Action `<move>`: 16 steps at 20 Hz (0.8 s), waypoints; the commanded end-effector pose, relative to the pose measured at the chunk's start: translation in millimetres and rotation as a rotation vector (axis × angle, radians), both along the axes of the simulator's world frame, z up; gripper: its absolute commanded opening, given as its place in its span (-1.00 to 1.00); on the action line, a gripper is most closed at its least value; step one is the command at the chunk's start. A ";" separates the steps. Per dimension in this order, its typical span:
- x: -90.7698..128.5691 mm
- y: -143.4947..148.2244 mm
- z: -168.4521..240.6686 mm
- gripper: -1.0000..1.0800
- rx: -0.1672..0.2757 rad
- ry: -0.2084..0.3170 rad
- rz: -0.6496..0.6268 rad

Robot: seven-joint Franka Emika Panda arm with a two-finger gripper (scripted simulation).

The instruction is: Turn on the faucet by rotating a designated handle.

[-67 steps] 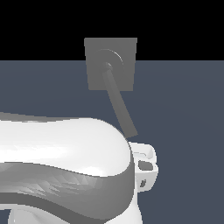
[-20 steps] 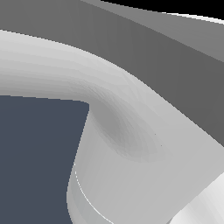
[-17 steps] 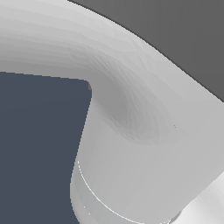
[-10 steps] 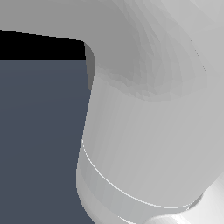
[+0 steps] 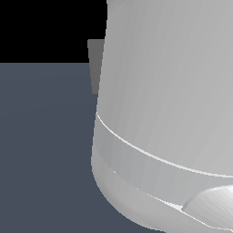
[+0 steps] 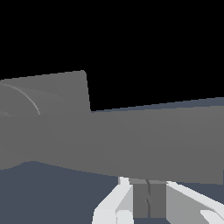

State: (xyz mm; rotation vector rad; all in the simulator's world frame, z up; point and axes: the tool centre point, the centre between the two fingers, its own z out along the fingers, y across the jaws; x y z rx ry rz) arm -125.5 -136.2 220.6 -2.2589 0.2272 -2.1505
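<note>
Our white hand (image 6: 148, 205), whether open or closed we could not tell, sat just beside the long matte-grey handle bar (image 6: 131, 144), whose length lay crosswise.

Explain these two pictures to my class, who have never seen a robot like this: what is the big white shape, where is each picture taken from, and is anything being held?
Both are computer-simulated renders. In the exterior view, the big white shape is the robot arm, so close to the camera that it hides nearly everything; only a corner of the grey faucet plate peeks out behind it. The wrist view comes from a camera on the arm's wrist. There the long grey bar across the picture is the handle, with the ringed plate behind it. The pale prongs are the gripper fingers, close by the handle. Whether they touch or grip it cannot be told.
</note>
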 end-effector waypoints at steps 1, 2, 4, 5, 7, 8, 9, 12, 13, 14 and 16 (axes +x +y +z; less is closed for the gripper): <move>2.3 -4.6 19.4 -1.00 -0.014 -0.028 -0.003; 2.3 -5.8 23.1 -1.00 -0.017 -0.029 -0.003; 2.2 -8.1 30.4 -1.00 -0.025 -0.031 -0.004; 2.2 -9.2 34.0 -1.00 -0.029 -0.032 -0.005; 2.1 -11.4 41.1 -1.00 -0.036 -0.034 -0.006; 2.1 -12.4 44.7 -1.00 -0.040 -0.035 -0.006; 2.0 -13.5 48.2 -1.00 -0.043 -0.036 -0.006; 1.9 -16.4 58.5 -1.00 -0.054 -0.040 -0.008; 1.8 -17.4 62.0 -1.00 -0.057 -0.041 -0.008; 1.8 -18.3 65.3 -1.00 -0.061 -0.042 -0.008; 1.7 -20.1 72.0 -1.00 -0.067 -0.044 -0.009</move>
